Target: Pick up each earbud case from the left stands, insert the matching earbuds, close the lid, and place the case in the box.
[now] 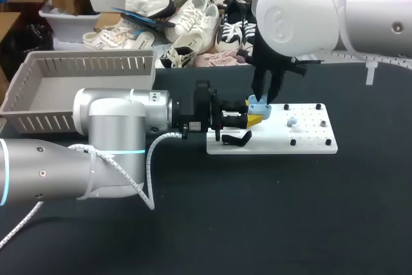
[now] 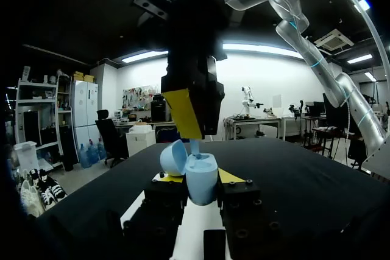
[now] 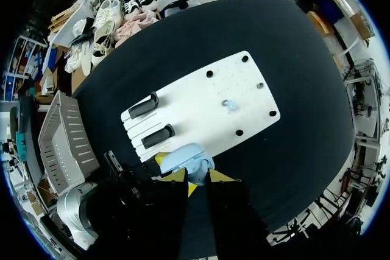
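Case: pale-blue earbud case (image 2: 200,179) held over the white board (image 1: 312,141); upright, mouth up, lid swung open to one side
Left tool: left tool (image 1: 253,120) pinching the case from two sides, yellow tips against its body; reaching in level from the bench's left
Right tool: right tool (image 3: 198,176) pointing straight down over the open mouth; most likely gripping something small
Key relation: case directly beneath the right tool, just apart; long axis vertical, in line with a downward push; right arm judged nearer for the insertion, left arm only steadying
On board: one small earbud (image 3: 230,105) near the middle; black stands (image 3: 145,106) at the end nearest the box
Box: slatted grey box (image 1: 84,62) at the bench's left, well apart from the case
Hard to make out: pale sliver (image 2: 194,145) between right tool and case, perhaps an earbud, too small to say; inside of the case hidden
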`<state>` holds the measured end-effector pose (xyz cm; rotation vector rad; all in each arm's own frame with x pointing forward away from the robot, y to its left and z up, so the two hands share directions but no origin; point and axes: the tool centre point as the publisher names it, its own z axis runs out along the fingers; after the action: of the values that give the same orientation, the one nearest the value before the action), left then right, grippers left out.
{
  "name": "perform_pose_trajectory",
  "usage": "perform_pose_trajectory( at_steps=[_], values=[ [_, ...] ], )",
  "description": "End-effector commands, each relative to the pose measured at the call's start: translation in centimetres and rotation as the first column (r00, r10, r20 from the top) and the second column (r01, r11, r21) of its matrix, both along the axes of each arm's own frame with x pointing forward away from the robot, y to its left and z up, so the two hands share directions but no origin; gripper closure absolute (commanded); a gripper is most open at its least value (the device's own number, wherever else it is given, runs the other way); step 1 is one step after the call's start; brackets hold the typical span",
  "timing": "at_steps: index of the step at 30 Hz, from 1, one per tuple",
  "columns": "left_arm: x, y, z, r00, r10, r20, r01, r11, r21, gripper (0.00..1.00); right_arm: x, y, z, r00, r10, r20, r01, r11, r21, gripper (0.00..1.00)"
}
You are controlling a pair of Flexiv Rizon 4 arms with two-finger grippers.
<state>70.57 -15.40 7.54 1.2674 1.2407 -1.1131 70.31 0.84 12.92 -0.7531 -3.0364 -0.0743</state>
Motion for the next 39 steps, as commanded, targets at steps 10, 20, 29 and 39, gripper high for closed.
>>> perform_pose_trajectory(
  at_steps=[10,20,29,39],
  values=[
    [0.0,0.0,-0.1,1.000,0.001,0.001,-0.001,1.000,-0.002,1.00,0.1,-0.1,-0.2,1.000,-0.004,-0.005,0.004,1.000,0.002,1.00],
    [0.0,0.0,-0.1,1.000,0.001,0.001,-0.001,1.000,-0.002,1.00,0.0,0.1,-0.8,1.000,-0.003,-0.014,0.003,1.000,0.009,1.00],
    [0.0,0.0,-0.1,1.000,0.001,0.001,-0.001,1.000,-0.002,1.00,-0.1,0.1,-1.0,1.000,-0.003,-0.019,0.003,1.000,0.010,1.00],
    [0.0,0.0,-0.1,1.000,0.001,0.001,-0.001,1.000,-0.002,1.00,-0.3,0.1,-1.3,1.000,0.004,-0.022,-0.004,1.000,0.004,1.00]
  ],
)
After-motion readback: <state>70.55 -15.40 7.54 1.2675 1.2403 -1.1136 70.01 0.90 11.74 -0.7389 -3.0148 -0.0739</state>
